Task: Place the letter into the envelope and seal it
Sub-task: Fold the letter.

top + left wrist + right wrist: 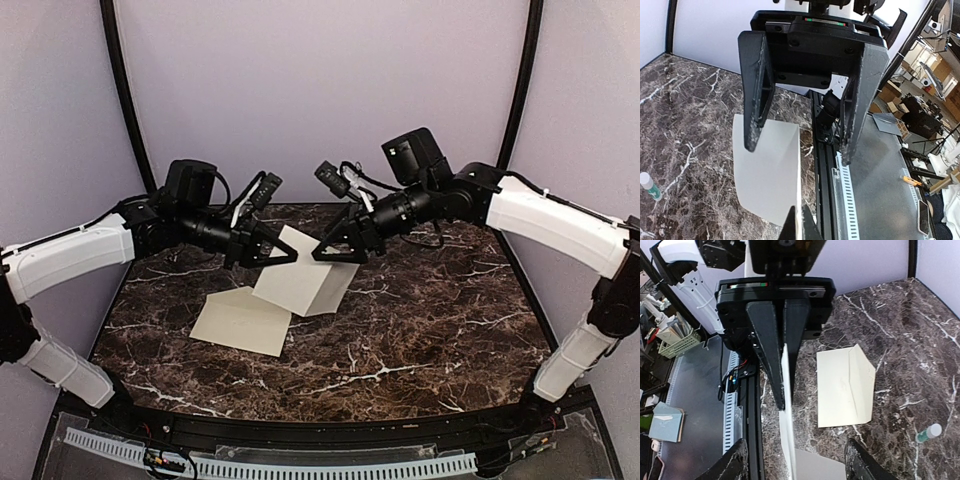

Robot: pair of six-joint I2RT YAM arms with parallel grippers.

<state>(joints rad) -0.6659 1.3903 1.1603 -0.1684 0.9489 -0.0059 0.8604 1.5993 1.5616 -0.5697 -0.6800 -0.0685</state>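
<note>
Above the dark marble table (pixel 430 330), near its middle, the letter (pixel 300 275) hangs between the two arms. It is a pale sheet bent along a crease, so that one panel turns away from the other. Its printing cannot be made out in any view.

The left gripper (pixel 290 257) is pinching the sheet at its upper left edge. In the right wrist view its two dark fingers (pixel 767 345) are pressed together, with the paper's thin edge running down from between them. The right gripper (pixel 318 253) faces the sheet from the other side with its claw spread. The left wrist view shows its fingers (pixel 757 95) standing wide apart, one on either side of the paper, and neither clearly presses on it. Whether the sheet's lower edge reaches the marble cannot be told.

Just left of the letter, and nearer the arm bases, the envelope (pixel 240 322) lies flat on the table, plain cream, with a slanting fold line near one end. From above, the hanging sheet overlaps its far right corner.

A small white tube with a green band (pixel 928 432) lies on the marble, well apart from the envelope.
</note>
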